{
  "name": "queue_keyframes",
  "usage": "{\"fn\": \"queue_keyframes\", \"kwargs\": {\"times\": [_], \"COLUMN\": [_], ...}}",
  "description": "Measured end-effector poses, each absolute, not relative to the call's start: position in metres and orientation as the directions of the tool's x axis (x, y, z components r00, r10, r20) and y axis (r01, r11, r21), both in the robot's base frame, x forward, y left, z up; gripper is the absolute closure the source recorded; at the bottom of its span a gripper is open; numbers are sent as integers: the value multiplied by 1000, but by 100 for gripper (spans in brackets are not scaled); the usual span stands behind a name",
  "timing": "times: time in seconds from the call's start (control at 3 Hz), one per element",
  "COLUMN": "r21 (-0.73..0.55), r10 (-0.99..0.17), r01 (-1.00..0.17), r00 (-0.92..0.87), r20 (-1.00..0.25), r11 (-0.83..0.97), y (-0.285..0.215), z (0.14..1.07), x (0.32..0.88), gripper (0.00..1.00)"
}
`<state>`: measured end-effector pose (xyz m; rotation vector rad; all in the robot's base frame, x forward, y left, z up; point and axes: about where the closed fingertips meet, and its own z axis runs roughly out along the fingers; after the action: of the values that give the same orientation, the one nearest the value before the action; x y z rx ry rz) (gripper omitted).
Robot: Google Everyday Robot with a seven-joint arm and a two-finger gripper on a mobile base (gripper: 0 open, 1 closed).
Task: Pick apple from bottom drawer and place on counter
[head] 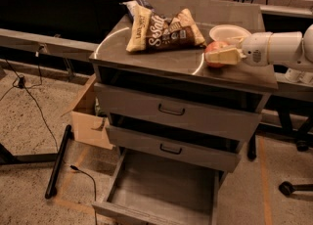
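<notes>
in the camera view, the gripper (pixel 213 55) is seen over the right part of the counter (pixel 146 55), carried on a white arm (pixel 279 48) that comes in from the right edge. its pale fingers (pixel 224 57) are opening to let go of the apple (pixel 214 47), which is at the fingertips, low over the counter top. whether the fruit touches the surface cannot be told. a white bowl (pixel 230 32) is set just behind the gripper, close to the apple. further out beyond the fingertips, towards the far left of the counter, several snack bags (pixel 164 28) are piled together, well apart from the gripper. a faint arc mark (pixel 199 67) is traced on the counter just below the fingertips. under the gripper, two upper drawers (pixel 176 114) with dark handles are pushed in. well below them the bottom drawer (pixel 161 190) is pulled out, and only its bare grey floor is shown. far below and beyond the fingertips, a cardboard box (pixel 90 119) stands on the floor against the cabinet's side, with a dark cable (pixel 88 180) lying near it.
</notes>
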<state>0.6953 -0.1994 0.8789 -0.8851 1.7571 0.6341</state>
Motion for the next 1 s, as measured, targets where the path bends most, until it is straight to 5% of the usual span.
{"fn": "queue_keyframes", "kwargs": {"times": [0.67, 1.0], "r21": [2, -39], "r10": [-279, -283], "r01": [-817, -801], "r00": [-199, -165], "r20": [-939, -945], "r11": [576, 597], "y": [-193, -204], "z": [873, 890], "x": [698, 689], "gripper": [0, 0]}}
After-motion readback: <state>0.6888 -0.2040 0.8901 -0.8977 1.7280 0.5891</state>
